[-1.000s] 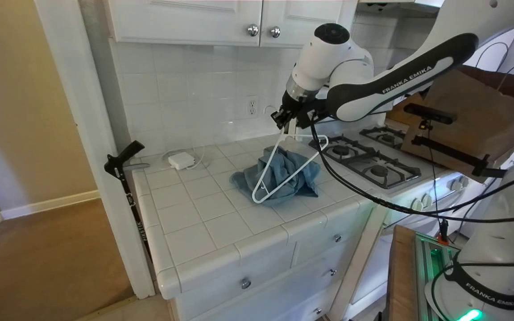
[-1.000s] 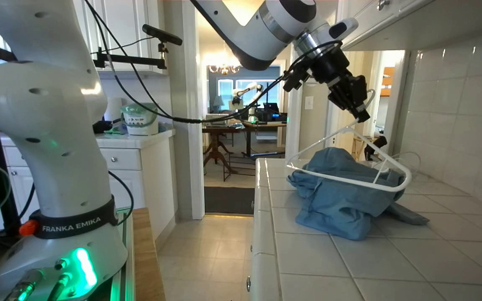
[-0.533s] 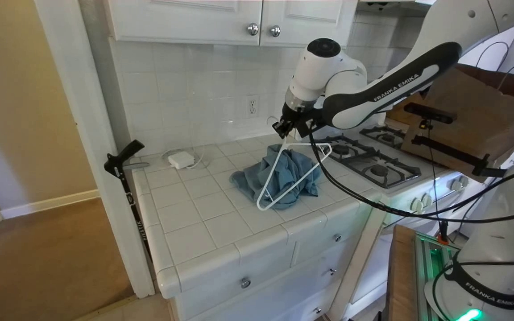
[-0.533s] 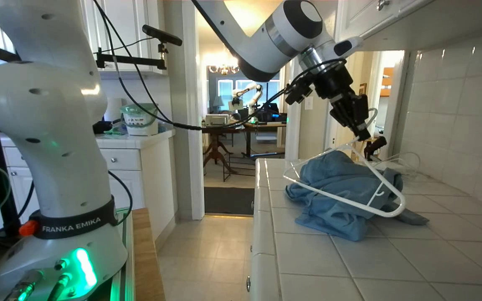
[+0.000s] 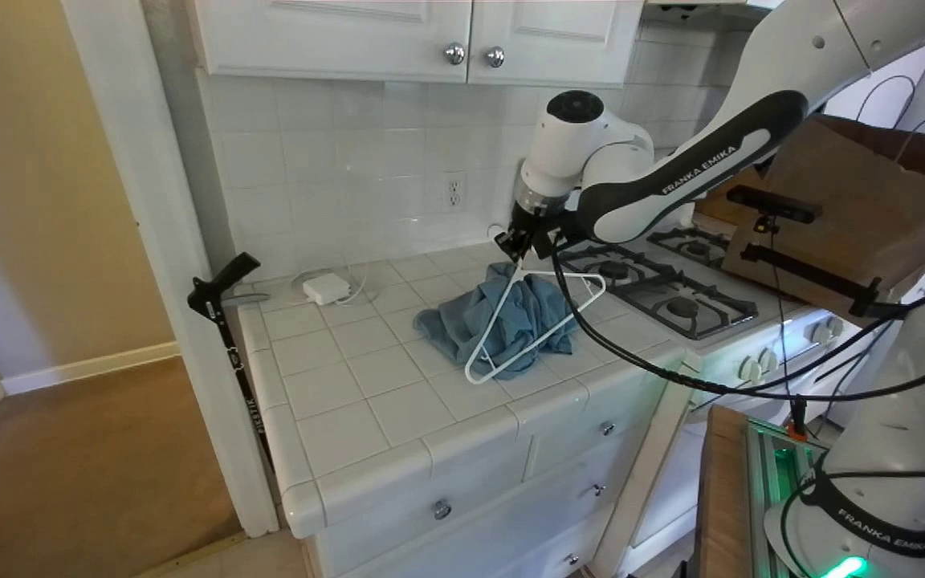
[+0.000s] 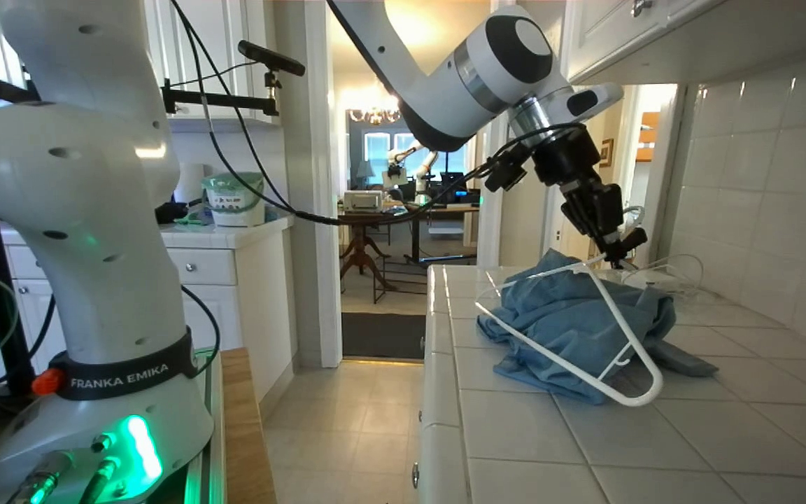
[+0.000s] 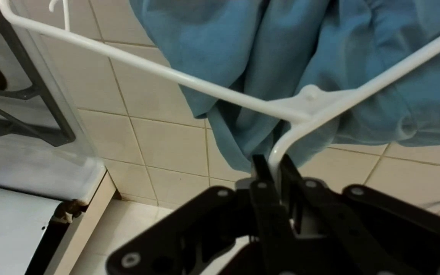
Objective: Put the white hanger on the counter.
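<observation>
The white hanger [image 5: 495, 320] hangs tilted from my gripper [image 5: 514, 250], in front of and partly over the blue cloth in both exterior views. It also shows in an exterior view [image 6: 627, 330] and the wrist view [image 7: 310, 100]. In the wrist view my gripper [image 7: 274, 163] is shut on the base of the hanger's hook; the hook's end is hidden there. Its long lower bar slopes down over the white tiled counter [image 5: 414, 413]. I cannot tell whether its lowest corner touches the tiles or whether it touches the cloth.
The crumpled blue cloth [image 5: 448, 325] lies on the counter. The gas stove [image 5: 681, 309] is beside it. A white box with a cable [image 5: 326, 288] sits near the back wall. A black-handled tool [image 5: 226, 277] leans at the counter's end. Wall cabinets [image 5: 350, 40] are above.
My gripper has come down closer to the counter with the hanger still in it. The hanger has lowered and shifted slightly right in an exterior view. The cloth has barely moved.
</observation>
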`<action>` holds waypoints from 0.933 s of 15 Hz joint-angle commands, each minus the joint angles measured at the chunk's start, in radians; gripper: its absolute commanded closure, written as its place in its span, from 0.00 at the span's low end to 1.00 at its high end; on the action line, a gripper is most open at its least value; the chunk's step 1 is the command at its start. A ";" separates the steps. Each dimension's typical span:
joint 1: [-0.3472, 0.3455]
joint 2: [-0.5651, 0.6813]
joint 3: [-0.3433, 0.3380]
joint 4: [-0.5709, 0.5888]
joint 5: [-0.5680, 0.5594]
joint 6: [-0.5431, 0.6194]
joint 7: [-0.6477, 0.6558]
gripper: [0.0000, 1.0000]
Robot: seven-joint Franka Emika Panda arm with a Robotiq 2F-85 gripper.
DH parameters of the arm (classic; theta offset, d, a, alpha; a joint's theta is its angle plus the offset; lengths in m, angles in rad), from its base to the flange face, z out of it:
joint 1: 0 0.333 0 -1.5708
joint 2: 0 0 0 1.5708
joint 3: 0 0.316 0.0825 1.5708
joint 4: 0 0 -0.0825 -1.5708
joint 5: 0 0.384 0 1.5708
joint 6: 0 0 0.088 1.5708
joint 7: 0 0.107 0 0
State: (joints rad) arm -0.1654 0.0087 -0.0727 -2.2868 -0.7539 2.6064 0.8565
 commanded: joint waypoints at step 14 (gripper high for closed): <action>0.114 -0.307 0.077 0.032 0.284 -0.373 -0.231 0.00</action>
State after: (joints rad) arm -0.0692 -0.1854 -0.0229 -2.2448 -0.5787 2.3666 0.7192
